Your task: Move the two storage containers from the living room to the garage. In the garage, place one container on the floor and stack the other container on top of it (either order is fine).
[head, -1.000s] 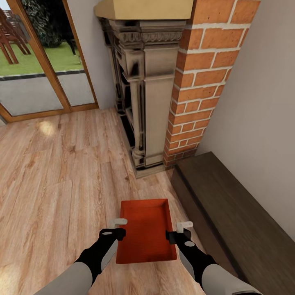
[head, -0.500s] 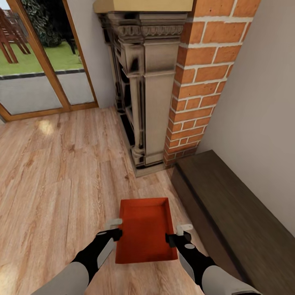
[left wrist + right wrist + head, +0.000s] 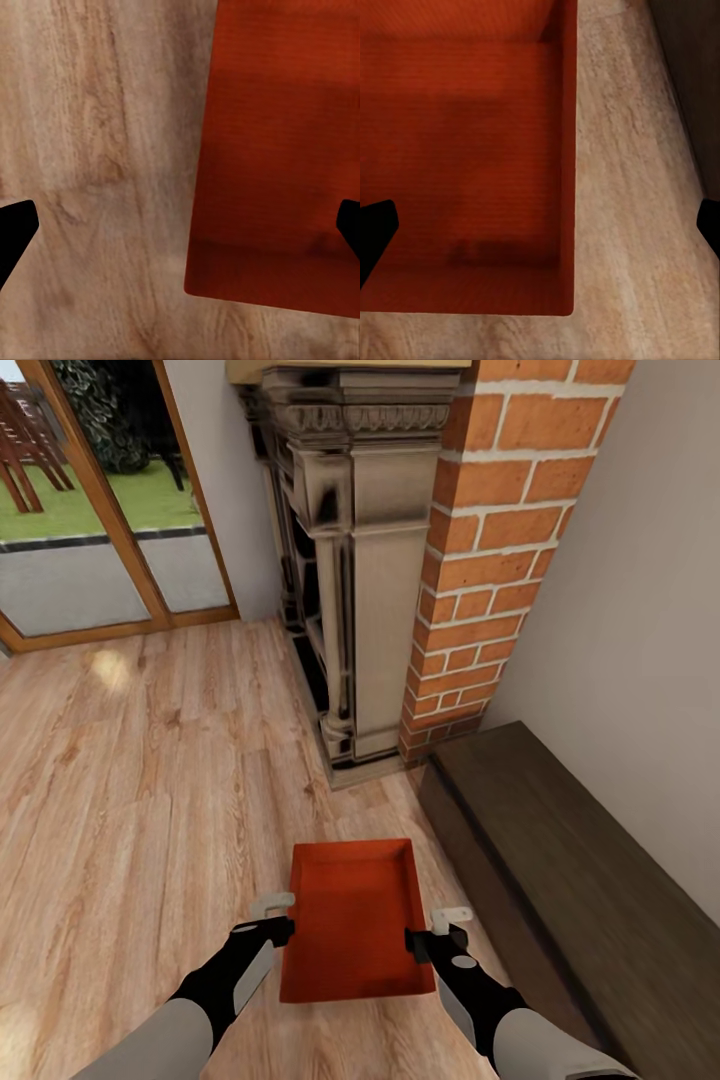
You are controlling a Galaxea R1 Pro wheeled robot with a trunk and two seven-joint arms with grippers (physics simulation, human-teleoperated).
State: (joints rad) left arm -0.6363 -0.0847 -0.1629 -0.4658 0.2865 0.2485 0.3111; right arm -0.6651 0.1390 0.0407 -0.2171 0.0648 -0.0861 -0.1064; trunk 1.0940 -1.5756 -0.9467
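With both pincers spread wide astride the storage container walls, the left pincer and right pincer should lower evenly, then clamp the opposite rims together.

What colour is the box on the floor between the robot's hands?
Orange-red all over, plain with no pattern. The storage container shows best in the head view.

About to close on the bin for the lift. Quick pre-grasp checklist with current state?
1. Left gripper astride the left wall of the storage container: ok, open, fingers either side.
2. Right gripper astride the right wall: ok, open.
3. Both grippers level with each other along the bin: ok, roughly matched.
4. Container empty: ok.
5. Clearance to the dark low cabinet: ok, a strip of wood plank floor lies between.
6. Fingers deep enough over the rims: cannot tell.
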